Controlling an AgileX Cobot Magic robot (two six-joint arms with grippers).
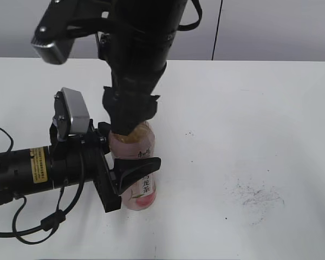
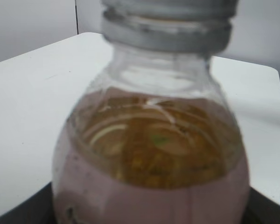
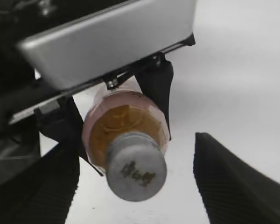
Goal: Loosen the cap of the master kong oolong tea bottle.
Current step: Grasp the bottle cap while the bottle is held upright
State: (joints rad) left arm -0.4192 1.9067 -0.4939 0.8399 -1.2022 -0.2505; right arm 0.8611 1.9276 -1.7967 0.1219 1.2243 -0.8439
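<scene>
The cap (image 3: 136,172) tops the upright bottle (image 1: 140,173), left tool (image 1: 131,174) clamping it, right tool (image 3: 130,186) spread apart.

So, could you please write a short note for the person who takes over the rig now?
Left gripper: shut on the oolong tea bottle, holding its labelled body upright on the white table.
Right gripper: open above the bottle, fingers standing on both sides of the cap without touching it.
Done: the bottle is held steady and the right gripper is lined up over the cap.
Cannot tell: whether the cap is already loosened; it sits on the neck.
Left: check the cap; if it is tight, close on it and twist.
</scene>
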